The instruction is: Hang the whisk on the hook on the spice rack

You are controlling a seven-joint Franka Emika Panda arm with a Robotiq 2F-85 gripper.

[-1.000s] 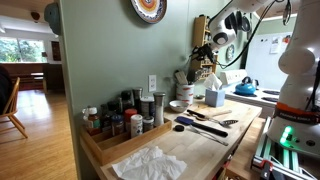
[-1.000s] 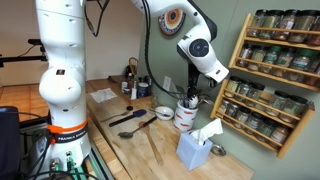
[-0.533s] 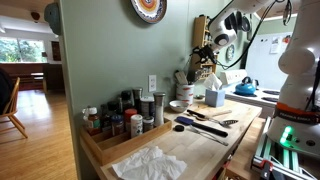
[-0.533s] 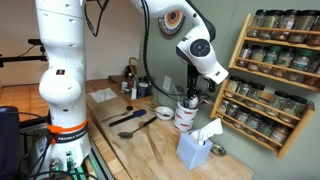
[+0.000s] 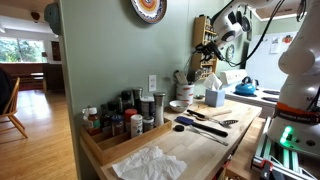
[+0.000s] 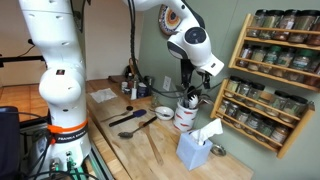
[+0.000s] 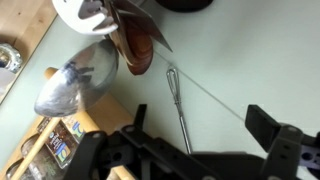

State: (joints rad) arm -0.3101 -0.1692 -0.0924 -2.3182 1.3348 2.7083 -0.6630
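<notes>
In the wrist view a thin wire whisk (image 7: 179, 108) lies flat against the pale wall, its handle running down between my two dark fingers. My gripper (image 7: 200, 116) is open, with each finger well apart from the whisk. The light-wood spice rack (image 7: 58, 142) shows at the lower left there. In both exterior views the gripper (image 6: 191, 84) (image 5: 207, 47) hovers by the near side of the spice rack (image 6: 268, 80), above a utensil crock. I cannot make out the hook, and the whisk is too thin to find in the exterior views.
A white utensil crock (image 6: 185, 113) with spoons stands right under the gripper. A blue tissue box (image 6: 197, 148), a small bowl (image 6: 163, 113) and loose utensils (image 6: 135, 120) lie on the wooden counter. A long tray of bottles (image 5: 120, 125) and a crumpled cloth (image 5: 145, 162) sit further along.
The jaws have gone from nearly shut to wide open, letting go of the whisk. The wrist has drawn back a little from the rack.
</notes>
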